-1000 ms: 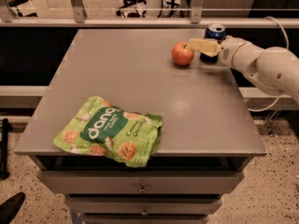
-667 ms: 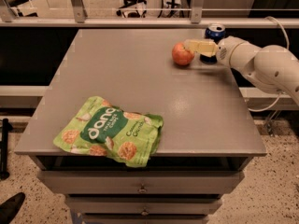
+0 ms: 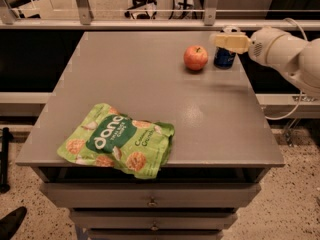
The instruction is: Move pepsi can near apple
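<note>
The red-orange apple [image 3: 195, 57] sits on the grey table [image 3: 150, 84] at the far right. The dark-blue pepsi can [image 3: 224, 59] stands upright just right of it, almost touching. My gripper [image 3: 226, 40] reaches in from the right on a white arm [image 3: 285, 51]. Its pale yellowish fingers lie across the can's upper part, so only the can's lower body and a bit of its silver top show.
A green snack bag [image 3: 117, 145] lies at the table's front left. The can stands close to the table's right edge. A metal rail [image 3: 150, 11] runs behind the table. Drawers [image 3: 150, 201] are below the front edge.
My gripper has risen from about the height of the apple's top to the can's upper part. The can's blue lower body now shows. The apple and the bag have not moved.
</note>
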You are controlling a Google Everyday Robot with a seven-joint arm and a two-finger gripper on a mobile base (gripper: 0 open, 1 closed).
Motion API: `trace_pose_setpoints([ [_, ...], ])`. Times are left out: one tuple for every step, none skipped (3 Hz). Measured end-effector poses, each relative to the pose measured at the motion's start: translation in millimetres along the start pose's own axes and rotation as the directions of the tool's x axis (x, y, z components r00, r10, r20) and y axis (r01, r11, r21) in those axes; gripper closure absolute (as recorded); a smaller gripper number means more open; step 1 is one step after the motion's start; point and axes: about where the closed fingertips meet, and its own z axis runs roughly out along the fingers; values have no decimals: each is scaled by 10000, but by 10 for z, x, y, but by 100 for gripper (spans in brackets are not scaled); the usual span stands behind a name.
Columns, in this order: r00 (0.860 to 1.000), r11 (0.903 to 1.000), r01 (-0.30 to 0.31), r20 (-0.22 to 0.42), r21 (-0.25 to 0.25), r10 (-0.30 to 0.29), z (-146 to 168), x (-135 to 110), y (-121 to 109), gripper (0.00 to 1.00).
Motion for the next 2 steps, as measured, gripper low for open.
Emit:
trace_pose_setpoints([
  [9983,9981,541,-223,280,-535,-632,-270,141,0],
  [9931,9946,1040,-536,-27,-1040,-1410,-611,372,0],
])
